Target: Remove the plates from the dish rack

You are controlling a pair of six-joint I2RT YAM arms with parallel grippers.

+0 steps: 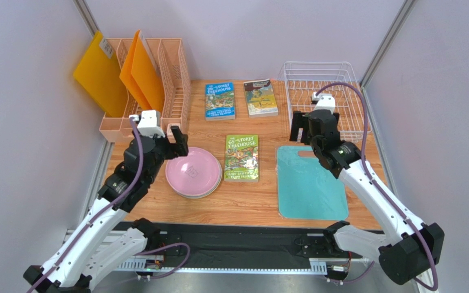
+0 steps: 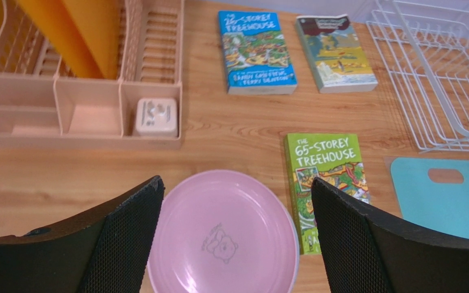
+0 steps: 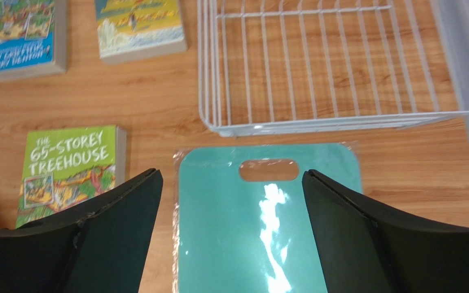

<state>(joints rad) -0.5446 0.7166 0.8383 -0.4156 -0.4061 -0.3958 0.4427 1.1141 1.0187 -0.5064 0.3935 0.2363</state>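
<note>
A pink plate (image 1: 193,173) with a small bear mark lies flat on the table, on top of a stack; only a thin pale rim of what is under it shows (image 2: 295,244). The plates under it cannot be told apart. The white wire dish rack (image 1: 325,91) stands at the back right with nothing in it; it also shows in the right wrist view (image 3: 328,67). My left gripper (image 1: 177,143) is open and empty high above the table, near the pink plate. My right gripper (image 1: 314,129) is open and empty in front of the rack, over a teal cutting board (image 3: 267,232).
A peach slotted organizer (image 1: 173,73) with orange folders (image 1: 139,73) stands at the back left, a small white box (image 2: 155,116) in its front tray. Three books lie mid-table: blue (image 1: 220,101), tan (image 1: 260,97), green (image 1: 242,157). The teal board (image 1: 310,183) lies right of the green book.
</note>
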